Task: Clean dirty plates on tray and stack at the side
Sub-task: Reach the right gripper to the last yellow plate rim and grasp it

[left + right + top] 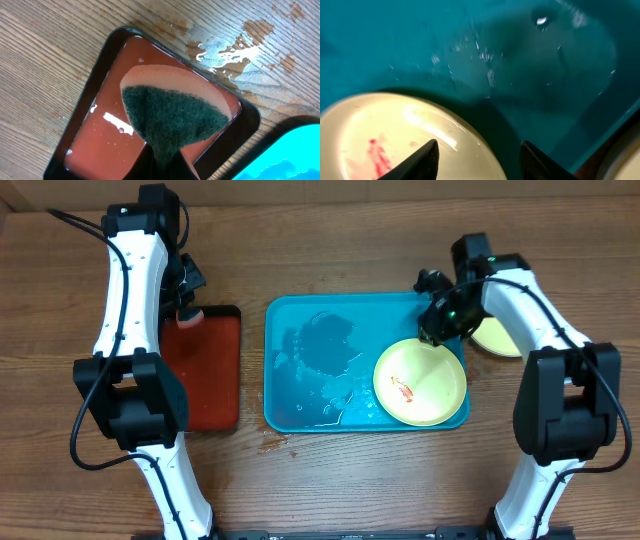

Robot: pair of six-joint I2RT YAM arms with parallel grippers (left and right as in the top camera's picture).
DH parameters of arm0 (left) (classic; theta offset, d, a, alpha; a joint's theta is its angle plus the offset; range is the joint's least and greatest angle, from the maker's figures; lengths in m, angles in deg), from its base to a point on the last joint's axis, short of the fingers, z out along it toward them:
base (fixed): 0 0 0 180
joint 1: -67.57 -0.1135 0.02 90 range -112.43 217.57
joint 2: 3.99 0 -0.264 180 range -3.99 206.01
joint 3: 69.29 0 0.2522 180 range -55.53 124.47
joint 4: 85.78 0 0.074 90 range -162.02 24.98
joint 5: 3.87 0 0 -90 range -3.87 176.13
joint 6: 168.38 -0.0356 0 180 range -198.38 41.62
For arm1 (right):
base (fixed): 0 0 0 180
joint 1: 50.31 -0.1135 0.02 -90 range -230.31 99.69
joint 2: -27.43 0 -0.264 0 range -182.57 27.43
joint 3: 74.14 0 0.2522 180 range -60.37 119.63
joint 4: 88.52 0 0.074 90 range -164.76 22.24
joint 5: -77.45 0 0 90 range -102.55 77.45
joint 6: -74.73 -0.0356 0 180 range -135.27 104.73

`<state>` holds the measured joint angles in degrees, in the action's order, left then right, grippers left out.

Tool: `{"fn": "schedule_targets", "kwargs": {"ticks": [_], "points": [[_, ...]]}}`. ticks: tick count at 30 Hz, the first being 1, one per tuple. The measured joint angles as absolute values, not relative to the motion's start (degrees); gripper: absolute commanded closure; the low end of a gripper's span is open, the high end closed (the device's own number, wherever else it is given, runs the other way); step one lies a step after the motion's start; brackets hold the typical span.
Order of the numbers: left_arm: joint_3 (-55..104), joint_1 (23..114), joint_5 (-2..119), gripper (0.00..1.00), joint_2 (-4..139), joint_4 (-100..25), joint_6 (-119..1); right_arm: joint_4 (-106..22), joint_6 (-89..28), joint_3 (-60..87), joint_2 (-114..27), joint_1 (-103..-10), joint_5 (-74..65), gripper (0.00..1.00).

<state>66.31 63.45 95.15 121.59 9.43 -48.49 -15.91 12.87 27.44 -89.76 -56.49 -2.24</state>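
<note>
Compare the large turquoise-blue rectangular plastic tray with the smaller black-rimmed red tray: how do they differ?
The turquoise-blue tray is clearly larger than the red tray. The turquoise-blue tray carries a round yellow-green plastic plate with a red smear; the red tray has a dark green sponge, held by the left gripper. The turquoise-blue tray lies mid-table, the red tray beside it, on the robot's left. Both are rectangular, round-cornered and wet.

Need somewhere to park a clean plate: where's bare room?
Bare table in front of the tray, and the tray's wet left half. Crowded on the right: dirty plate, right claw, second plate beside the tray.
</note>
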Motion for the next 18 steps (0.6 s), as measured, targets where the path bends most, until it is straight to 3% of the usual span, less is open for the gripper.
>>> {"fn": "schedule_targets", "kwargs": {"ticks": [6, 10, 18], "points": [[66.3, 63.4, 95.1, 0.96, 121.6, 9.4, -48.5, -16.3, 15.2, 22.4, -89.8, -56.4, -6.4, 0.48], [66.3, 63.4, 95.1, 0.96, 121.6, 9.4, -48.5, -16.7, 16.1, 21.6, -89.8, -56.3, -7.4, 0.59], [66.3, 63.4, 95.1, 0.96, 121.6, 9.4, -48.5, -14.5, 16.3, 21.6, -89.7, -56.3, -7.6, 0.67]]}}
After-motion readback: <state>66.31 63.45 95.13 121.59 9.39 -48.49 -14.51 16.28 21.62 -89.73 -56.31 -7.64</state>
